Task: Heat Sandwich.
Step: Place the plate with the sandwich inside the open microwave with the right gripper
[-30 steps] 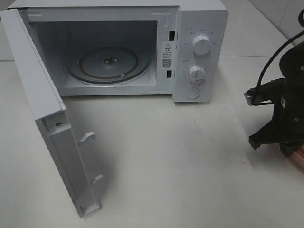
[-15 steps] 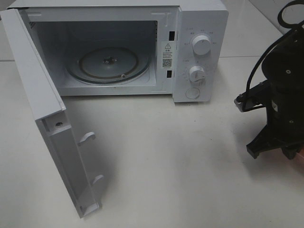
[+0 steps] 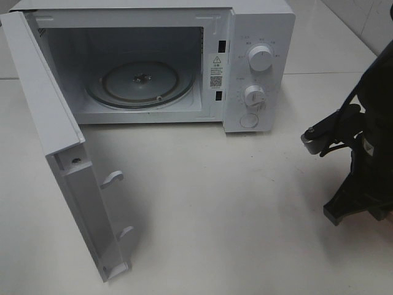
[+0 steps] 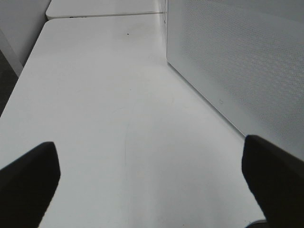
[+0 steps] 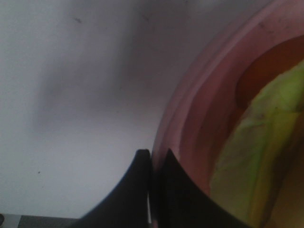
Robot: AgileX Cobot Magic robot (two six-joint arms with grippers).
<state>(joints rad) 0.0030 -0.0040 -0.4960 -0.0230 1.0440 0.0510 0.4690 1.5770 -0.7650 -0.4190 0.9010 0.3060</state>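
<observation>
The sandwich (image 5: 259,156), green lettuce over a reddish-brown layer, lies on a pink plate (image 5: 190,118) in the right wrist view. My right gripper (image 5: 152,159) is shut, and the plate's outer rim runs into the thin slit between its black fingertips. In the exterior high view the black right arm (image 3: 368,160) shows at the right edge; it hides the sandwich and all but a sliver of the plate. The white microwave (image 3: 258,37) stands at the back with its door (image 3: 55,135) swung wide open and the glass turntable (image 3: 141,83) bare. My left gripper (image 4: 152,190) is open over bare table beside the microwave's side wall (image 4: 237,57).
The open door juts toward the table's front left. Two knobs (image 3: 260,59) and a round button sit on the microwave's right panel. White tabletop (image 3: 233,209) stretches between the microwave and the right arm.
The right arm moved up a little and sideways, staying at the right edge. A sliver of pink plate that showed beneath it earlier is now smaller. Left gripper unchanged.
</observation>
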